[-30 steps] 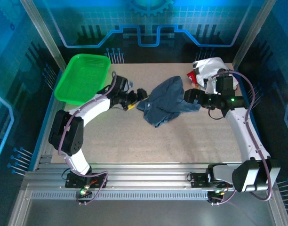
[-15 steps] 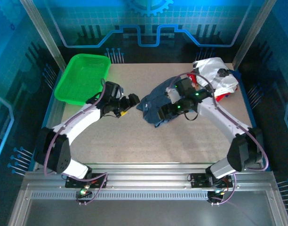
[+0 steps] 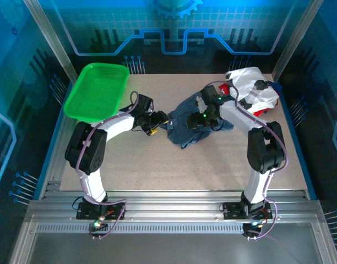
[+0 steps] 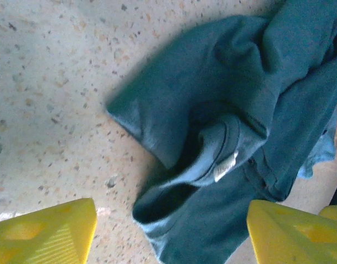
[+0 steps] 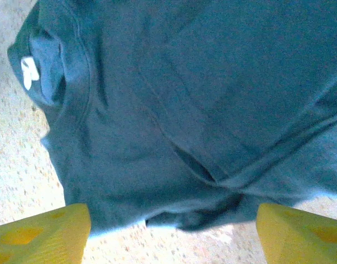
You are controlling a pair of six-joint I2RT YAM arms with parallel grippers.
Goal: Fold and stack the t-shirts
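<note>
The dark slate-blue t-shirt (image 3: 184, 132) lies crumpled at the table's middle. My left gripper (image 3: 161, 117) is at its left edge, jaws open. In the left wrist view the shirt's collar with a white label (image 4: 226, 165) lies just ahead, and its lower edge sits between the yellow fingertips (image 4: 44, 231). My right gripper (image 3: 197, 119) hovers over the shirt's upper right part, also open. In the right wrist view the shirt's near edge (image 5: 185, 214) runs between its yellow fingertips (image 5: 303, 234), unclamped. A heap of white and red t-shirts (image 3: 251, 88) sits at the back right.
The green mesh basket (image 3: 97, 91) stands at the back left, close behind my left arm. Bare speckled tabletop (image 3: 212, 165) stretches in front of the blue shirt. Metal frame posts and blue walls enclose the table.
My right arm has swung from the right side in over the blue shirt. The left gripper has come down at the shirt's edge. Both sets of jaws have narrowed a little.
</note>
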